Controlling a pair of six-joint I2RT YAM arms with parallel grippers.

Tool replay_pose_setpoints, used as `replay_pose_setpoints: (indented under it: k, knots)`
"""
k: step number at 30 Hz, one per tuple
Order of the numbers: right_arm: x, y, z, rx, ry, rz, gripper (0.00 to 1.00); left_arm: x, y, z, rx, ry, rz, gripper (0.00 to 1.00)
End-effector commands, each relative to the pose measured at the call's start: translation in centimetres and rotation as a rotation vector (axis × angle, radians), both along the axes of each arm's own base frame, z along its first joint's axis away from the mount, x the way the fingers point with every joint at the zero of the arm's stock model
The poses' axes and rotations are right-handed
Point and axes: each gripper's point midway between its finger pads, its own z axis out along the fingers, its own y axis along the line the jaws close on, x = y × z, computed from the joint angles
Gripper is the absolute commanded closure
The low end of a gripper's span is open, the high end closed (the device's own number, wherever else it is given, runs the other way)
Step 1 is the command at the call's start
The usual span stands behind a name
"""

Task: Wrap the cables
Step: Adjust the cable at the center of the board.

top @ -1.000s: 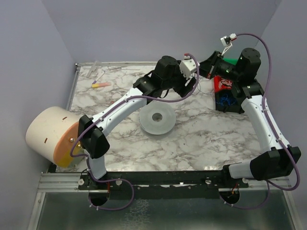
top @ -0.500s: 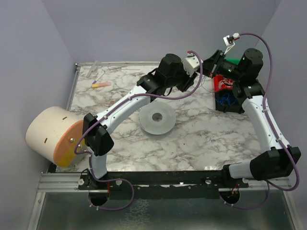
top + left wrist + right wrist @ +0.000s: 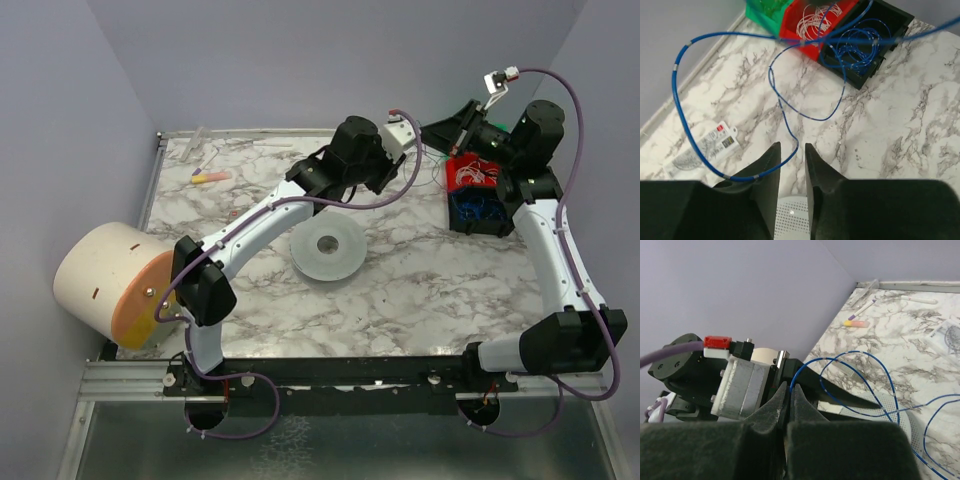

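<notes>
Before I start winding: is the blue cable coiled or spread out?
Spread out: the blue cable sprawls in wide loose loops across the table, reaching the left gripper.

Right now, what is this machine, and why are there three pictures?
It is a robot with two arms, the left arm and the right arm, bolted to a marble table. One picture looks down from above. The other two come from little cameras on the wrists, so each shows its own fingers at the bottom. On the table lie a pale disc, a big cream drum at the left edge, some pens, a red bin of white wire and a black bin of blue wire. The right arm's fingers look shut on a thin blue cable, which loops past the left arm's fingers; those stand a little apart.
</notes>
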Motion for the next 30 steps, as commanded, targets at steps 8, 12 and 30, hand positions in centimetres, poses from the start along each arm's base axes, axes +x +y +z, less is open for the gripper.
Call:
replay_pose_setpoints:
  k: [8,12,30]
  knots:
    - [-1.8,-1.8,3.9,0.011,-0.095,-0.001,0.99,-0.4,3.8,0.5,-0.090,0.089,0.016,0.27]
    - [-2.0,-2.5,4.6,0.007,-0.118,-0.022,0.99,-0.1,4.8,0.8,-0.134,0.114,-0.002,0.26]
    - [-0.1,-3.3,1.6,-0.082,-0.127,-0.088,0.99,-3.8,4.3,2.9,-0.203,0.155,-0.166,0.21]
